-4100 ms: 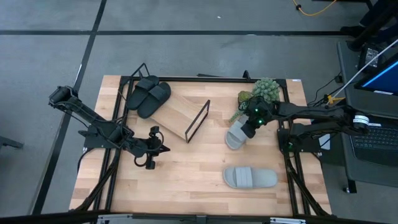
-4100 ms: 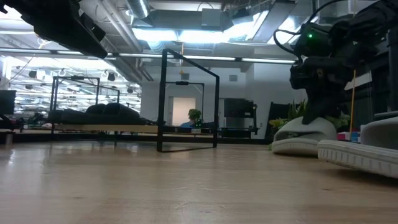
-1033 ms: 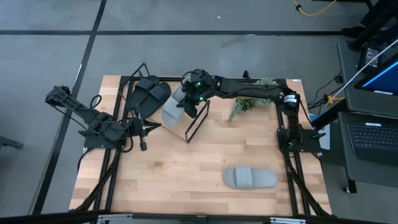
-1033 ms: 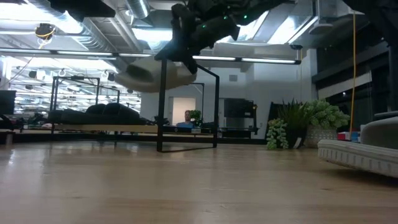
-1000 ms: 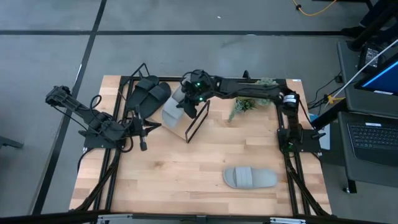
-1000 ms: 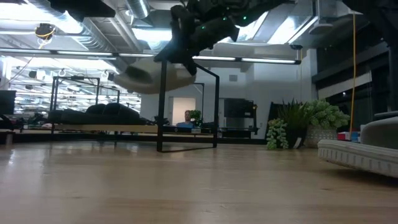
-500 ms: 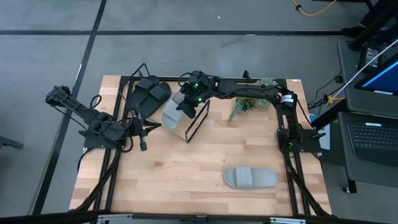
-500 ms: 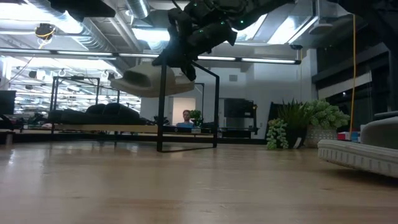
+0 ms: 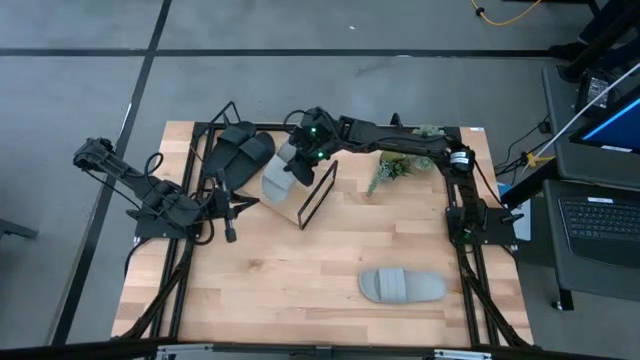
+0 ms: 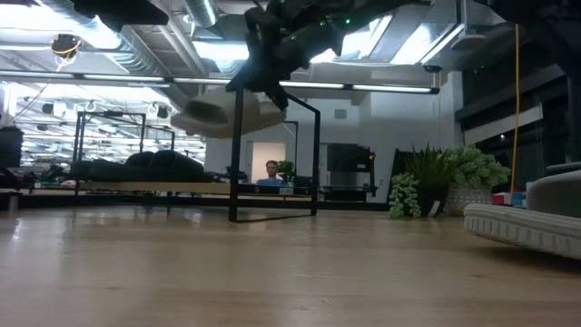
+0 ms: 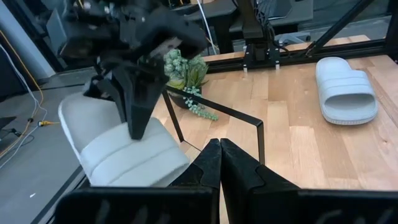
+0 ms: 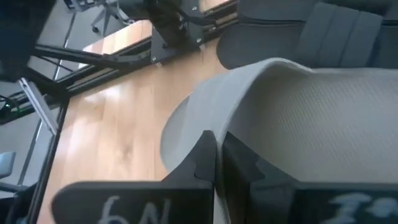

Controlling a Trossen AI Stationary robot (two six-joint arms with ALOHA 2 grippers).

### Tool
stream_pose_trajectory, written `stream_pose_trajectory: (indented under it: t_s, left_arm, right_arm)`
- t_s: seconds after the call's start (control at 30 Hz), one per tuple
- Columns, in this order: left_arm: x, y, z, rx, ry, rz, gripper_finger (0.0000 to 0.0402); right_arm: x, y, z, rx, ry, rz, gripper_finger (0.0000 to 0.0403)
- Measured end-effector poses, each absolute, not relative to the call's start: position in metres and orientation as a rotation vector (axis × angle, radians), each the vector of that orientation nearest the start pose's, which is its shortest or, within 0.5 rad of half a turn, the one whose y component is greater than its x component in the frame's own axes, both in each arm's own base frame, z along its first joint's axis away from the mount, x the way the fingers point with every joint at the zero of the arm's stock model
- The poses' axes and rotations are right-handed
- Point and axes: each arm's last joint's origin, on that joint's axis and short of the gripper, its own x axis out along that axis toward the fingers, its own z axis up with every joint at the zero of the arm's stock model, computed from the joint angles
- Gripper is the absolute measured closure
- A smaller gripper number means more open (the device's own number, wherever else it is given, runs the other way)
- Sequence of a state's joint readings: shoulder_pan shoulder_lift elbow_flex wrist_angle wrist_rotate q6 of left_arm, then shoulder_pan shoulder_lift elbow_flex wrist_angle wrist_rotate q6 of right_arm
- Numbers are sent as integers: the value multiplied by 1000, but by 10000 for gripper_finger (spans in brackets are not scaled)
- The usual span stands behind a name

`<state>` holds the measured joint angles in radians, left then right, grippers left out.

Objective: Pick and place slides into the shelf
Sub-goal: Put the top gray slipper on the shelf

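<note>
Overhead, two black slides (image 9: 238, 155) already lie on the shelf (image 9: 285, 183), one grey slide (image 9: 401, 286) waits on the table (image 9: 300, 270), and the right gripper (image 9: 302, 160) carries the other grey slide (image 9: 277, 177) above the plank. Level view: it hangs clear of the shelf. Right wrist view: fingers pinched tight on its strap. The left gripper (image 9: 232, 206) rests closed, empty.

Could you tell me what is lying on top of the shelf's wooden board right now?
Two black slides lie side by side at the shelf's far end. The right gripper holds a grey slide above the board, hiding the part beneath it.
</note>
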<state>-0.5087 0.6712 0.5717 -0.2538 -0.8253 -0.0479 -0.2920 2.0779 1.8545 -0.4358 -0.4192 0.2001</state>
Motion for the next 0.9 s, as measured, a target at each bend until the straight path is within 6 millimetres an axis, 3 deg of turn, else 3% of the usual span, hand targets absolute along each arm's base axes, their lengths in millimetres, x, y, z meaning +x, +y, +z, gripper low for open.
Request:
stream_pose_trajectory:
  t_s: [0.4,0.9]
  left_arm:
    - [137,-53,273,172,273,311,401]
    - [137,-52,272,176,278,312,401]
  right_arm:
    - [477,-130,237,500,680,65,388]
    - [478,-129,237,505,670,93,383]
